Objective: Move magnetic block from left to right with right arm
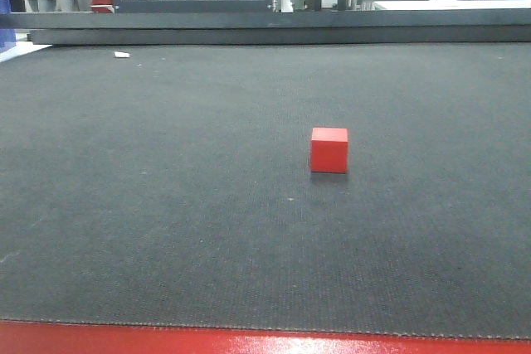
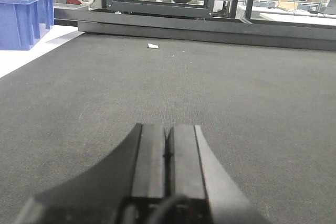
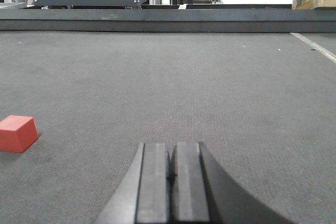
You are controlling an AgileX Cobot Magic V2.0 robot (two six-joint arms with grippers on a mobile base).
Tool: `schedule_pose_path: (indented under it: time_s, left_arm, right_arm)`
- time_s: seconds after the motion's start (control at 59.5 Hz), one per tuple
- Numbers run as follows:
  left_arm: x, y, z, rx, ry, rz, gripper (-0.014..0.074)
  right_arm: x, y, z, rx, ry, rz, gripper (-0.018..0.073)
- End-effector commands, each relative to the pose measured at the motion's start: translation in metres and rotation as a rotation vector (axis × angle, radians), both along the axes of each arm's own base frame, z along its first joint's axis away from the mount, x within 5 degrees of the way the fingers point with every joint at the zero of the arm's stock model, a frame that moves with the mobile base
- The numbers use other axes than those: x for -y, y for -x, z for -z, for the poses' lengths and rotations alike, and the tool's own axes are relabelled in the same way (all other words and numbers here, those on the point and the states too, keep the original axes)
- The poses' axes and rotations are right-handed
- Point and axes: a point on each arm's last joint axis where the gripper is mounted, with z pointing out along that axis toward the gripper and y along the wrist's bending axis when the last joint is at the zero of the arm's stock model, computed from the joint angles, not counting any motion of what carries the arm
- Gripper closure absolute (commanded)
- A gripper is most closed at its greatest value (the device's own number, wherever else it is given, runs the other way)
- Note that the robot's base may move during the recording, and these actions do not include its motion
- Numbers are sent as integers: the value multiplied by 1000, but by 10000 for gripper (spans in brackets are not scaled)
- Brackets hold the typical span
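Count: one red magnetic block [image 1: 329, 150], one blue crate [image 2: 23, 17], one white scrap [image 2: 153, 46], two sets of fingers.
Block position: flat on the dark bench [image 1: 166, 221], right of centre in the front view, nothing touching it.
Right fingers [image 3: 153, 177]: pressed together, holding nothing, low and level over the bench; the block lies well off to their left.
Left fingers [image 2: 152, 156]: pressed together, empty, low and level over the bench.

A: What is surrounding the magnetic block [image 1: 329, 150]?
B: Bare mat [image 1: 166, 230] is lying open on every side of it, giving approach room.
A: What is obstructing?
B: A dark rail [image 1: 274, 31] is running well behind the block; a blue bin [image 2: 23, 18] and a white scrap [image 1: 122, 55] are sitting far behind it, leftward.
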Motion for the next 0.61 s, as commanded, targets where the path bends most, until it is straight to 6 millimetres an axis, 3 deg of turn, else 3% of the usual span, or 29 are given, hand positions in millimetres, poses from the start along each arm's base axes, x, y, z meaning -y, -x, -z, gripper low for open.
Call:
schedule_pose_path:
  time_s: [0.0,0.588]
  left_arm:
    - [0,2,-6,96,13,1,713]
    - [0,2,-6,95,13,1,713]
  right_arm:
    - [1,2,-11,116,10,14,492]
    - [1,2,-12,125,10,16,492]
